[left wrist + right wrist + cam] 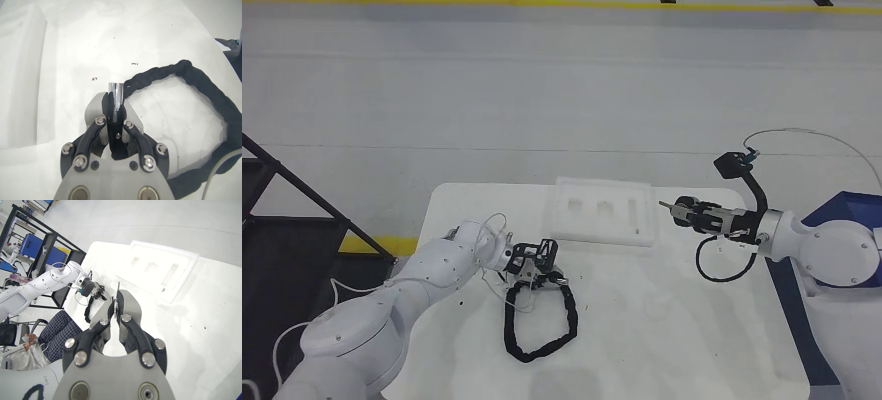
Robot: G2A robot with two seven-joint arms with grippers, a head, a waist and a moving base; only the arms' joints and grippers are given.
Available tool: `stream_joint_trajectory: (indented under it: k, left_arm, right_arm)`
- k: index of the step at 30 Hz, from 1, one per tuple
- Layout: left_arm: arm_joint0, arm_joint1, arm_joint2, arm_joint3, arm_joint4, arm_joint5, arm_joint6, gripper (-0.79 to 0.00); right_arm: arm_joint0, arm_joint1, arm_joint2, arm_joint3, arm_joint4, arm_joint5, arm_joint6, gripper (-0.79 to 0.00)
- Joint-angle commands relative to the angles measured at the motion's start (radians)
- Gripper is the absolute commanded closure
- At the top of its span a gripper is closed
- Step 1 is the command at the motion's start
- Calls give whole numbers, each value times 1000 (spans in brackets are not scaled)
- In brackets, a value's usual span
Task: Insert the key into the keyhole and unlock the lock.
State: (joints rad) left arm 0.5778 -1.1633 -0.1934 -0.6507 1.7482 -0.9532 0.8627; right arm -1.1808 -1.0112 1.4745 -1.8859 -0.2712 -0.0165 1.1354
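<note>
A black fabric-sleeved chain lock (537,325) lies looped on the white table (662,330). My left gripper (535,262) is shut on the lock's chrome cylinder (115,95), which sticks out past the fingertips, with the sleeve (198,75) curving away from it. My right gripper (682,210) hovers above the table's right part, shut on the key (115,308); the thin key blade (118,286) points toward the left arm. In the right wrist view the left gripper (99,293) shows farther off with the lock's sleeve (88,311) below it.
A white foam tray (602,208) with rectangular recesses sits at the table's back centre, between the two arms. A black metal rack (282,200) stands off the table's left side. Bare tabletop lies between the grippers.
</note>
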Motion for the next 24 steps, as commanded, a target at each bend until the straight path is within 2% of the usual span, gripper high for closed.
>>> stream_joint_trajectory:
  k: [1, 6, 12, 19, 24]
  left_arm:
    - [-1, 1, -7, -6, -12, 7, 11, 0]
    - [2, 16, -23, -54, -85, 18, 23, 0]
    - [-9, 60, -27, -192, -172, 27, 32, 0]
    - [-41, 113, -29, -327, -245, 28, 32, 0]
    - [-65, 129, -38, -388, -240, 46, 51, 0]
  right_arm:
    - [0, 0, 0, 0, 0, 0, 0, 0]
    - [0, 0, 0, 0, 0, 0, 0, 0]
    - [-13, 0, -17, -3, -12, -4, -5, 0]
    - [22, 4, -91, -17, -20, 56, 123, 0]
    - [43, 4, -123, -57, 29, 109, 175, 0]
